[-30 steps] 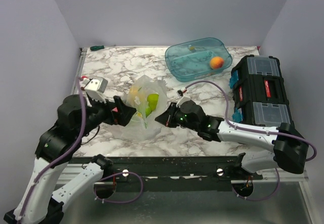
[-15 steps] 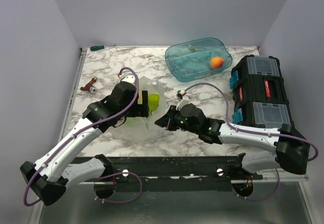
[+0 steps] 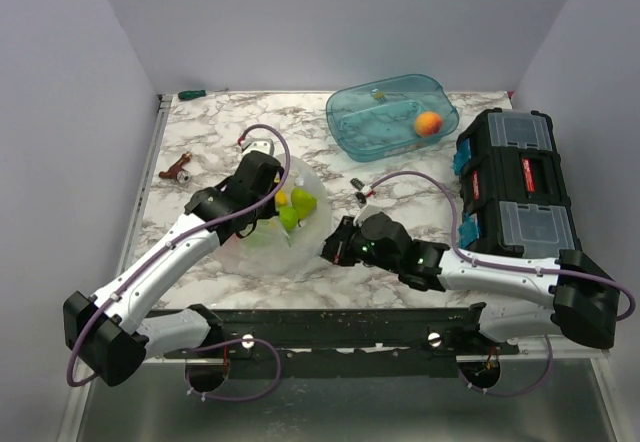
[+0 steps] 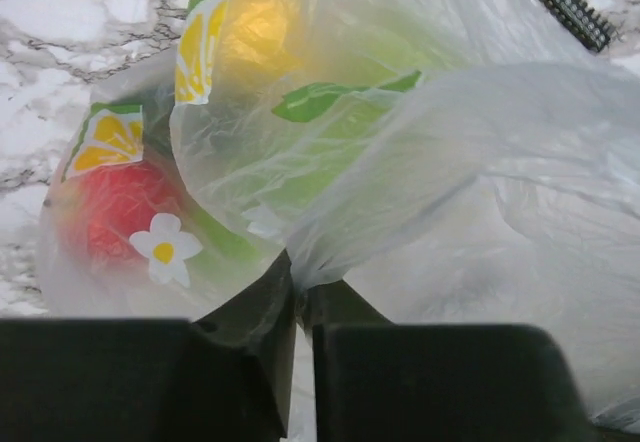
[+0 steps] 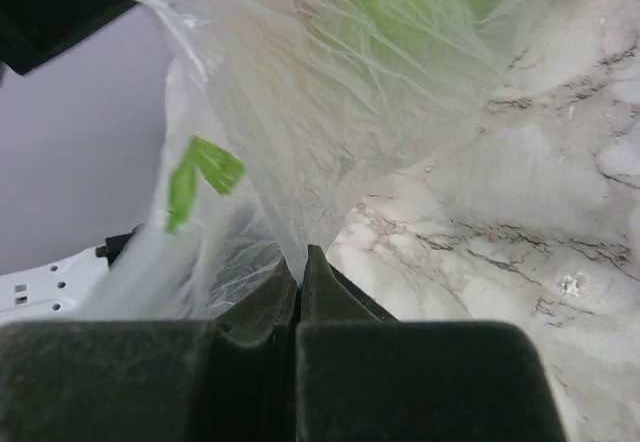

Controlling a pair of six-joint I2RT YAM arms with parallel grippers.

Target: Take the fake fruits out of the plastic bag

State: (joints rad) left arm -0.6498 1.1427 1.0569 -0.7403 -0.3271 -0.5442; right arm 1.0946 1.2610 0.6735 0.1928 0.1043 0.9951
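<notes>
In the top view the left claw [image 3: 272, 196] is at the upper-left edge of the plastic bag [image 3: 268, 254], which lies left of centre on the marbled tabletop [image 3: 210, 137]. Its wrist view shows the two fingers almost together with a fold of film nipped between them, so it is clenched on the bag and not on a fruit. Through the film in that view a red fruit [image 4: 115, 207] shows at the left, a yellow fruit [image 4: 255, 27] at the top and a green fruit [image 4: 335, 147] in the middle. All the fake fruits [image 3: 298, 205] that can be seen, except an orange one in the blue bin, are inside the bag, bunched toward its upper half in the top view. At the bag's lower-right edge the right claw [image 3: 334, 249] is also clamped shut on a pinch of film, which fans upward from its fingertips in its own wrist view. The bag is held at two opposite edges, and its long axis runs on a diagonal from upper left to lower right between the claws. Which way its mouth faces cannot be told for certain, since the film is too crumpled. The step in hand looks like securing both sides of the bag, with no fruit out on the tabletop yet. The next move probably calls for drawing the two pinches apart to open the mouth, or lifting the closed end so that the fruits roll out. Either wants steady tension, because the thin film could slip from a pinch or tear.
</notes>
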